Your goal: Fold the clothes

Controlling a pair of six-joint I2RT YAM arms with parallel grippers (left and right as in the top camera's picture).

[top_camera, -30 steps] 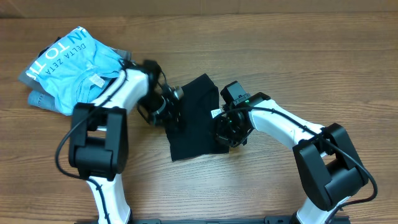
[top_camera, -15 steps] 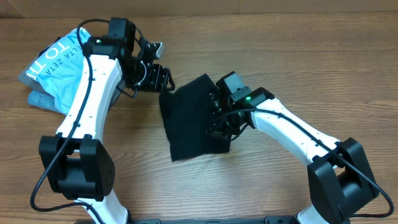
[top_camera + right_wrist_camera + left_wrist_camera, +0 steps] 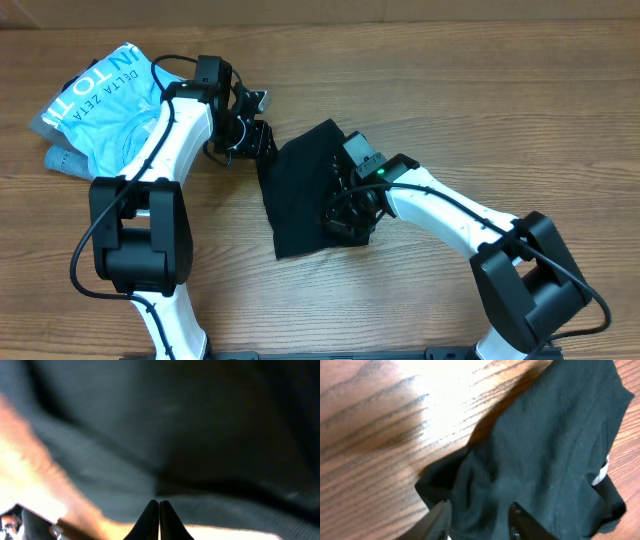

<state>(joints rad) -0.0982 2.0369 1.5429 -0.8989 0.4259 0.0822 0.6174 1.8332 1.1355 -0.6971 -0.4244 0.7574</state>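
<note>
A black garment [image 3: 300, 195] lies roughly folded on the wooden table, mid-frame in the overhead view. My left gripper [image 3: 254, 140] is at its upper left corner. In the left wrist view the left gripper [image 3: 479, 516] is open, with the black garment [image 3: 545, 450] between and beyond the fingers. My right gripper [image 3: 347, 210] rests on the garment's right part. In the right wrist view the right gripper [image 3: 159, 506] is shut, its tips pressed together over the dark garment [image 3: 150, 425]. No cloth shows between the tips.
A pile of light blue clothes [image 3: 110, 95] with white lettering lies at the far left, over a grey piece [image 3: 62, 158]. A small white tag [image 3: 601, 472] shows at the black garment's edge. Bare wood table [image 3: 500, 110] surrounds the garment.
My left gripper rose off the garment toward the back left, then came partway down above its upper left corner. My right gripper slid a little left across the garment. The garment's left corner looks about the same.
</note>
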